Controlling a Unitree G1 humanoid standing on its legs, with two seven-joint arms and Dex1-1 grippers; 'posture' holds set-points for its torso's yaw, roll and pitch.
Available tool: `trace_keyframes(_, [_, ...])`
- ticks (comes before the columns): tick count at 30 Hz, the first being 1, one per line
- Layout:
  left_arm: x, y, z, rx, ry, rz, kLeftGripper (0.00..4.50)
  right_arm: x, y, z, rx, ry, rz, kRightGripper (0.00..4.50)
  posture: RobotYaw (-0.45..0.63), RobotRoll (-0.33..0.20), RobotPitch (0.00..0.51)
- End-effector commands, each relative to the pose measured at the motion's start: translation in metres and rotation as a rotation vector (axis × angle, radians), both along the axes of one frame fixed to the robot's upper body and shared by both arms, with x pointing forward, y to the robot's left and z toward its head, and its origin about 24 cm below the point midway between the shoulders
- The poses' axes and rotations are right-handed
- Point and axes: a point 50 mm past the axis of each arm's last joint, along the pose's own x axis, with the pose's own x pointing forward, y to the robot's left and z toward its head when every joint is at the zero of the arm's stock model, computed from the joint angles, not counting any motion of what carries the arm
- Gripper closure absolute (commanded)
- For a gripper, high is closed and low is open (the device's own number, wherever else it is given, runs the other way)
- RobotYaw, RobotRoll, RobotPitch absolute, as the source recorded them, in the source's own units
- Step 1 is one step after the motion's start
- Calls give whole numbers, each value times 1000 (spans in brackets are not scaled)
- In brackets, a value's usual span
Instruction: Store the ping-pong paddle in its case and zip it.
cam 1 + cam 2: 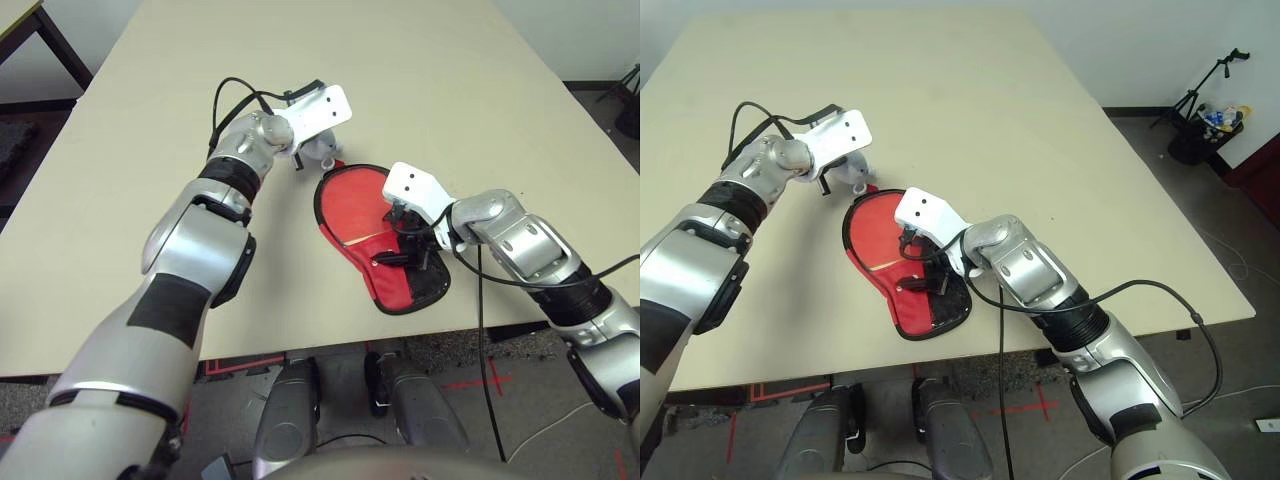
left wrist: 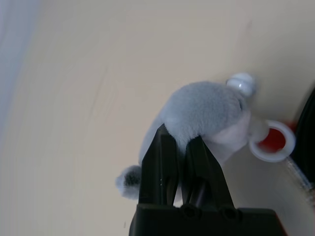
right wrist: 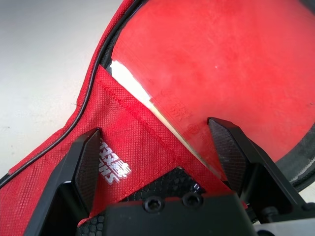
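While the right gripper (image 3: 157, 147) hangs w/ fingers wide apart over the case (image 1: 405, 285) near the table's (image 1: 470, 90) front edge, probably to pin the flap down, the paddle (image 1: 355, 205) lies inside it, red face up, handle under the flap. At approx 11 o'clock from the case, the left gripper (image 2: 182, 160) is pinched together on a grey plush toy (image 2: 204, 113), likely the zip pull. Beyond: bare beige tabletop, dark floor, tripod at 2 o'clock.
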Motion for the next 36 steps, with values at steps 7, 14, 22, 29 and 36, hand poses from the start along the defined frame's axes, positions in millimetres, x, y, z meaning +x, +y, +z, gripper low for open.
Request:
trace_keyframes(7, [-7,-61,9,-96,-85,-100,4491,-14,-1,-44,-88,161,-19,0,31,0,233])
trace_keyframes(14, [-17,-98,12,-153,-65,-196,4491,-14,-1,-45,-89,166,-21,0,25,0,237])
trace_keyframes(22, [-22,-109,4,-156,-17,-241,4491,-12,-1,-45,-87,165,-27,0,37,0,236])
trace_keyframes(29, [-14,-81,4,-156,20,-195,3810,-9,0,-45,-79,159,-33,0,65,0,229])
trace_keyframes(36, [-7,-43,31,-260,97,-193,1529,-4,-1,-44,-81,151,-37,0,89,0,222])
